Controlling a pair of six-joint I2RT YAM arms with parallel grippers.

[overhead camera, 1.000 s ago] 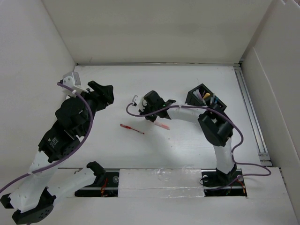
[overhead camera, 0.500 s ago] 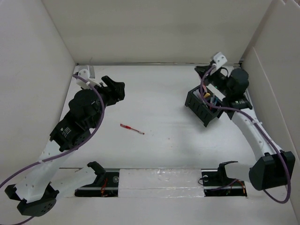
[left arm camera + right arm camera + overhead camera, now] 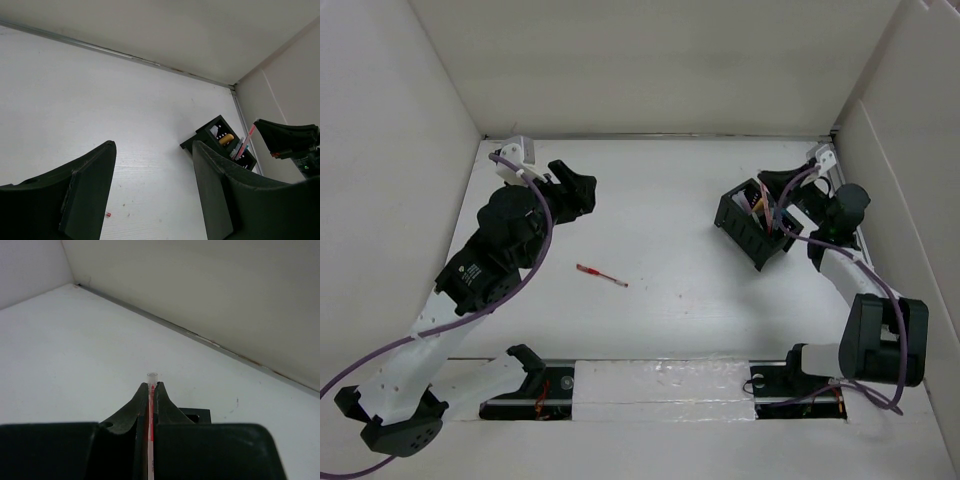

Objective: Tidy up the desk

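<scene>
The white desk (image 3: 670,190) holds a red pen (image 3: 601,274) lying flat left of centre. A black slotted pen-holder box (image 3: 752,226) stands at the right with several items in it; it also shows in the left wrist view (image 3: 220,142). My right gripper (image 3: 772,187) hangs over the box, shut on a clear pen with red ink (image 3: 151,385), whose tip sticks out past the fingertips. My left gripper (image 3: 576,190) is open and empty above the desk's back left, away from the red pen.
White walls close the desk on the left, back and right. A small red speck (image 3: 683,296) lies on the desk near the middle and shows in the left wrist view (image 3: 108,214). The arm bases sit along the near edge.
My right arm swung from the desk's middle to the pen-holder box with the clear red pen in its grip. My left gripper moved a little right and toward the back.
</scene>
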